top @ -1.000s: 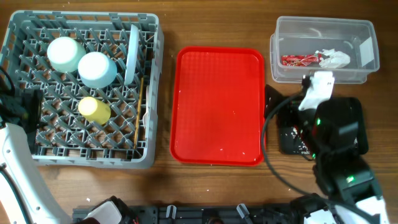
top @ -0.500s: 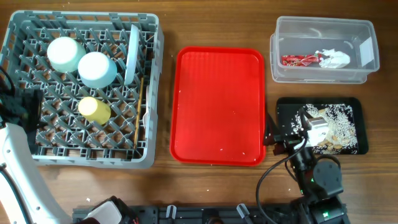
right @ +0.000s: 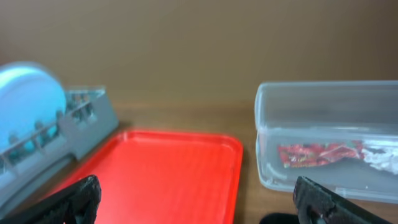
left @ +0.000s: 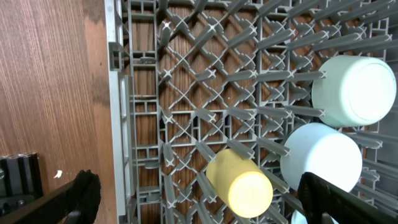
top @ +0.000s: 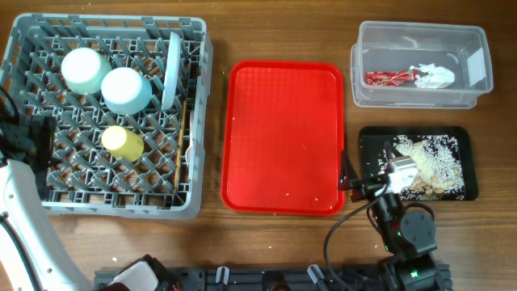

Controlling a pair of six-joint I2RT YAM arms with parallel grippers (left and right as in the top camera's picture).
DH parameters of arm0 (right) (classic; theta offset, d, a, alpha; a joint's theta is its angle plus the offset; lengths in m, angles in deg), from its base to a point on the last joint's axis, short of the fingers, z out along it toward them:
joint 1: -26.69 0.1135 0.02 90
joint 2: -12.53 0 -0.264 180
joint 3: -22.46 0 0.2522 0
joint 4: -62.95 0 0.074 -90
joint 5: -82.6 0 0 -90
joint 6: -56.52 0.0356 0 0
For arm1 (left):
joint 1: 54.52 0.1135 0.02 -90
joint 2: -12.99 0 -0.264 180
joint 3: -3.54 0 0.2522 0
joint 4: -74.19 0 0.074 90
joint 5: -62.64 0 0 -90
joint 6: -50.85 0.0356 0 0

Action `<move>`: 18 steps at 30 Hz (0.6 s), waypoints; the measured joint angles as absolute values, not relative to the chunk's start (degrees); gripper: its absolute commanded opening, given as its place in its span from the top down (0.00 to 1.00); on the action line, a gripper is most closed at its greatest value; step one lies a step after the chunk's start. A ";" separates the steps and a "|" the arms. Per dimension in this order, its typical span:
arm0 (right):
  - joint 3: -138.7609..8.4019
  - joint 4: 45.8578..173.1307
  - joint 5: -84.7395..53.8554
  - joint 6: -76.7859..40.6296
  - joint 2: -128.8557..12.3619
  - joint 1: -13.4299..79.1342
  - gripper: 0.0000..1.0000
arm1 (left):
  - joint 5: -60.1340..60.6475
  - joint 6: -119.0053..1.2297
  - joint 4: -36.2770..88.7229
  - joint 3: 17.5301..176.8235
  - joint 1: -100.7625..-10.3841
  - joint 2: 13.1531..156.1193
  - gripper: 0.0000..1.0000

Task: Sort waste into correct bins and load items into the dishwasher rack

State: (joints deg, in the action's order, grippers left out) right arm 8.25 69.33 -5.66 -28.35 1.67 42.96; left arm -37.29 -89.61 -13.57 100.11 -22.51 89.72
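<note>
1. A large square grey plastic dishwasher rack [top: 113,208] with upright pegs sits at the left.
2. A pale green bowl [top: 85,69] and a small pale blue bowl [top: 126,89] rest mouth-down side by side in it. A small yellow cup [top: 123,142] leans among the pegs nearby.
3. A pale round plate [top: 170,71] stands on edge near the rack's right wall, with thin wooden chopsticks [top: 180,153] lying along that wall.
4. A clear rectangular plastic tub [top: 420,31] holds a red printed snack wrapper [top: 388,78] beside a crumpled white tissue [top: 434,77].
5. A shallow black rectangular tray [top: 412,130] carries whitish rice-like food scraps [top: 440,158].

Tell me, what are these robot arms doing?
Tidying up. The pale green bowl, pale blue bowl, yellow cup and plate sit in the grey rack; the wrapper and tissue are in the clear tub, rice scraps on the black tray. The left end effector and right end effector are open, holding nothing.
</note>
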 measured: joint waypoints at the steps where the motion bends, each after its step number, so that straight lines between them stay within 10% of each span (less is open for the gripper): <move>1: 8.25 70.42 -7.26 -30.10 1.67 42.87 0.00 | -37.29 -89.61 -13.57 100.11 -22.51 89.72 0.00; 18: 8.29 76.28 -16.90 -36.18 11.49 27.99 0.00 | -37.32 -89.59 -13.57 100.11 -22.51 89.72 0.00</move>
